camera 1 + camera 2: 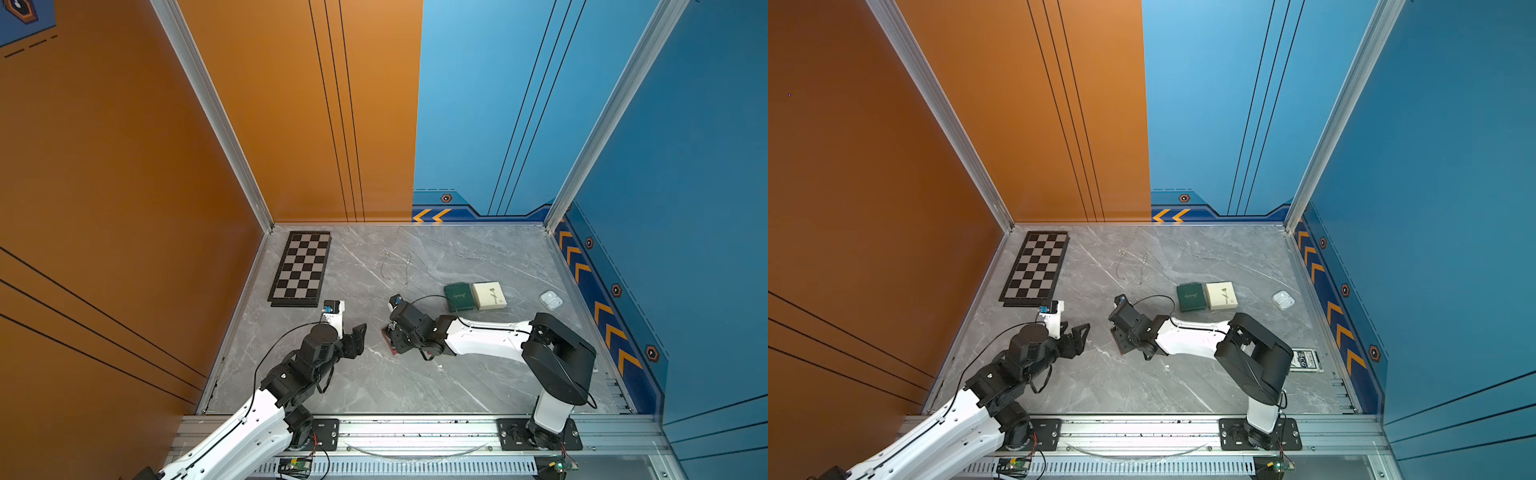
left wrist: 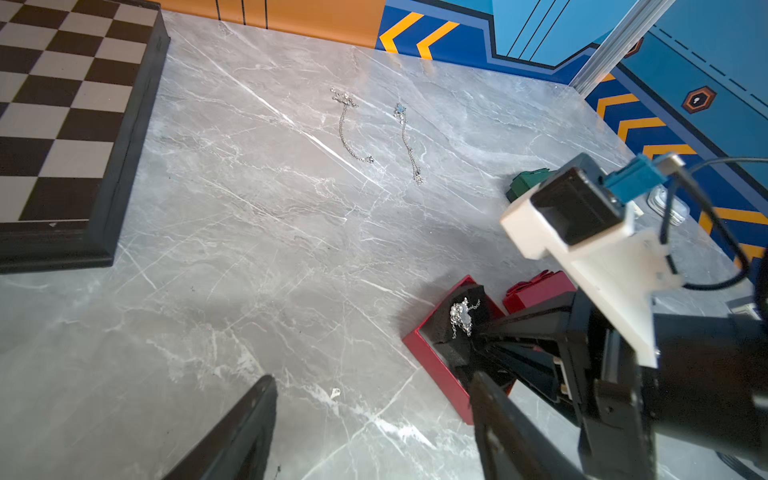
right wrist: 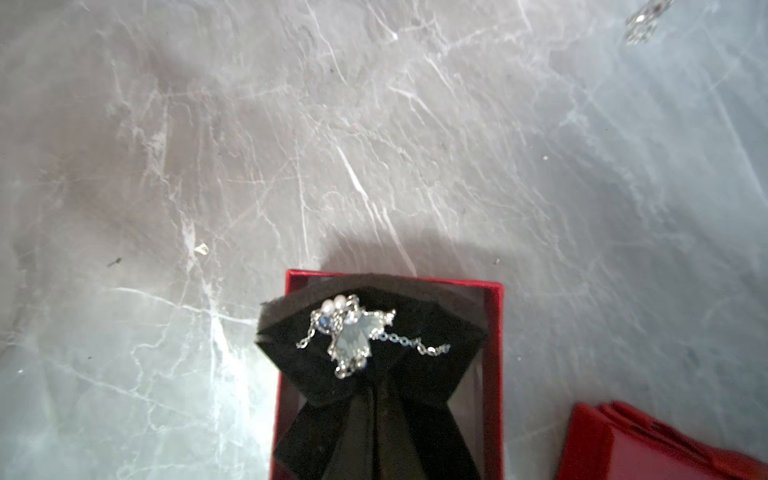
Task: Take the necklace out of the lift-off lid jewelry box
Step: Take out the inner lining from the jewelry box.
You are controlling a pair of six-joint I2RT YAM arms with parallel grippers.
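Note:
The open red jewelry box [image 3: 290, 340] sits mid-table, also visible in both top views [image 1: 387, 337] [image 1: 1115, 337]. Its black foam insert [image 3: 316, 382] is bent up out of the box, and the silver necklace [image 3: 348, 337] with its pale pendant lies on it. My right gripper [image 3: 376, 392] is shut, pinching the insert's edge just short of the pendant. The red lid [image 3: 648, 449] lies on the table beside the box. In the left wrist view the necklace [image 2: 461, 316] shows on the raised insert. My left gripper [image 2: 372, 378] hovers open over bare table left of the box [image 2: 432, 357].
A chessboard [image 1: 301, 268] lies at the back left. Two loose silver chains [image 1: 386, 264] [image 1: 408, 270] rest behind the box. A green box [image 1: 459, 297], a cream box [image 1: 490, 295] and a white earbud case [image 1: 550, 299] sit right. A card deck [image 1: 1304, 359] lies by the right arm.

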